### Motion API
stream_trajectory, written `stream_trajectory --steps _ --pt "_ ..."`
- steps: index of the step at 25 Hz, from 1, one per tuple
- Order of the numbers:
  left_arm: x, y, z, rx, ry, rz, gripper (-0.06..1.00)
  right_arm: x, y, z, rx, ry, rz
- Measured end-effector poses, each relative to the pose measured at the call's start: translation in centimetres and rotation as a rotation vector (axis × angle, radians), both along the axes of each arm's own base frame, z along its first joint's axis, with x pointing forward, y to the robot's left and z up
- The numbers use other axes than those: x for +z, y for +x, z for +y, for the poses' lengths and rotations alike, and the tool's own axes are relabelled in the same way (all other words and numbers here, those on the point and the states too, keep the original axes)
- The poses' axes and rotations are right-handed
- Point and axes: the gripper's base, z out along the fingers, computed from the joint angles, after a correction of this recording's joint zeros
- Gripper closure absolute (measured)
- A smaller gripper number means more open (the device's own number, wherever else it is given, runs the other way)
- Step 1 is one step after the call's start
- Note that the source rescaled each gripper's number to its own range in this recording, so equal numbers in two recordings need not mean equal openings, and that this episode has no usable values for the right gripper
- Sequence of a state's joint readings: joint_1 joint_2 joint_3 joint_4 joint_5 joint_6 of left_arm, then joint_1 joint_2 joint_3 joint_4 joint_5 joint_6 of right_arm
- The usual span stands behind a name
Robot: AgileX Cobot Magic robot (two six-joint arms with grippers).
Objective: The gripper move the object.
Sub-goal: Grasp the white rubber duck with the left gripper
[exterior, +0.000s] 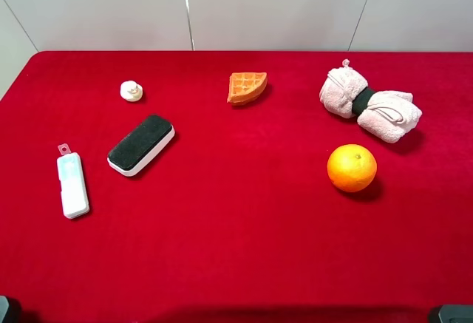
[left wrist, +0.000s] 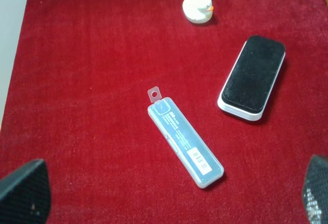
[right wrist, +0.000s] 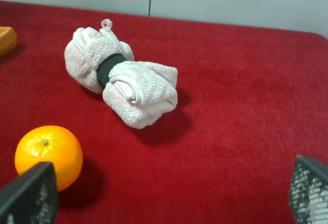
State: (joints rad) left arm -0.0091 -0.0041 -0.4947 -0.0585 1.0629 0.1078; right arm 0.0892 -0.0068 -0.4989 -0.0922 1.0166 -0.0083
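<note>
The object [exterior: 131,91] is a small cream-white lumpy piece at the back left of the red table. In the left wrist view [left wrist: 198,8] it looks like a tiny duck with an orange tip. My left gripper [left wrist: 169,201] is open and empty, its two black fingertips [left wrist: 23,193] wide apart, well short of the object. My right gripper [right wrist: 169,198] is open and empty, with fingertips [right wrist: 28,193] high above the table. In the exterior view only dark bits of the arms show at the bottom corners [exterior: 451,313].
A white rectangular case [exterior: 72,182] and a black-topped eraser [exterior: 141,144] lie left, between the left gripper and the object. A waffle piece [exterior: 247,87] sits at the back middle. A pink rolled towel [exterior: 369,106] and the orange [exterior: 352,168] are right.
</note>
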Motion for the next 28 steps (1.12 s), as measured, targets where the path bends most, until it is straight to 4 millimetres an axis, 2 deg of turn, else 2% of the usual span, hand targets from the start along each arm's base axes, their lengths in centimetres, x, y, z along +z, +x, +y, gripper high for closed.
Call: stream_trajectory --steps 28 --pt "0.0 0.0 0.0 0.0 0.0 0.0 -0.03 0.0 0.0 0.0 0.0 0.0 0.0"
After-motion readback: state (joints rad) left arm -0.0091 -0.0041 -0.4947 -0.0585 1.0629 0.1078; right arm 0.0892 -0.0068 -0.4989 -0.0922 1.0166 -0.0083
